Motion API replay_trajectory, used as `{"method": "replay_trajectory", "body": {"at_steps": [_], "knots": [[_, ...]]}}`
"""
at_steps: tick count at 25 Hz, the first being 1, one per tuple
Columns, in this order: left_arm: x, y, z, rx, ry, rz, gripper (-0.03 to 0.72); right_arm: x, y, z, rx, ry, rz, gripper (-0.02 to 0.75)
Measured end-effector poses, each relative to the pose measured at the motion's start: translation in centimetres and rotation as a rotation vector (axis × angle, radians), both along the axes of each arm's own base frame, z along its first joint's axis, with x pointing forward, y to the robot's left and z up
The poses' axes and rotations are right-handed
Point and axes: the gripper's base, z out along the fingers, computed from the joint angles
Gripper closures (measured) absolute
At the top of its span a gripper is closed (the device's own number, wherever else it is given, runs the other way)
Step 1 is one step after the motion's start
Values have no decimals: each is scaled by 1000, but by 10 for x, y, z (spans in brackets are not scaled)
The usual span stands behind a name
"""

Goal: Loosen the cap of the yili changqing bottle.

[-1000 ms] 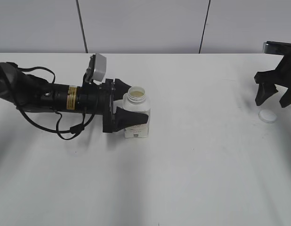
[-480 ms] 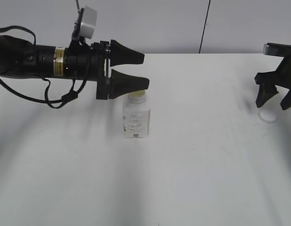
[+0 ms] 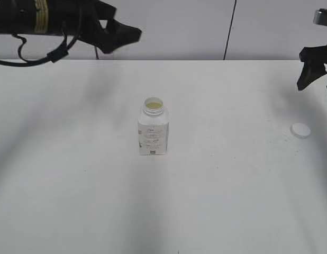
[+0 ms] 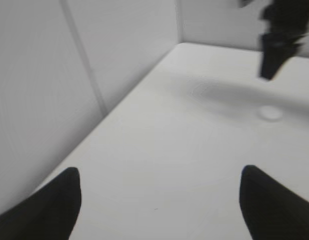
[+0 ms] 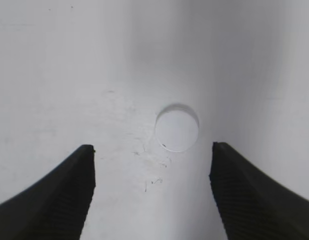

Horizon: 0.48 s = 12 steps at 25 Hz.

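The yili changqing bottle (image 3: 153, 127) stands upright in the middle of the white table (image 3: 216, 185), its neck open with no cap on it. The white cap (image 3: 300, 130) lies flat on the table at the right; it also shows in the right wrist view (image 5: 177, 127) and blurred in the left wrist view (image 4: 270, 113). My left gripper (image 3: 121, 32) is open and empty, raised high at the upper left, well apart from the bottle. My right gripper (image 3: 317, 79) is open and empty, raised above and behind the cap; its jaws (image 5: 152, 195) frame bare table just short of the cap.
A grey panelled wall (image 3: 169, 26) runs along the table's far edge. The table top bears faint scuff marks (image 5: 154, 175) near the cap.
My left gripper has let go of the bottle, risen and pulled back to the upper left. My right gripper has lifted up away from the cap. The bottle and cap stay in place.
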Motion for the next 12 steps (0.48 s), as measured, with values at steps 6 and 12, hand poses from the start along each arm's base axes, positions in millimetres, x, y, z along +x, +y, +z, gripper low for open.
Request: {"method": "replay_trajectory", "body": {"at_steps": [6,12], "knots": [[18,43,16,158,-35,565,102,-14,3,38,17,-45,6,174],[12,74,-8,166,126,947,102,-33,5,69,21,-45,24,174]]}}
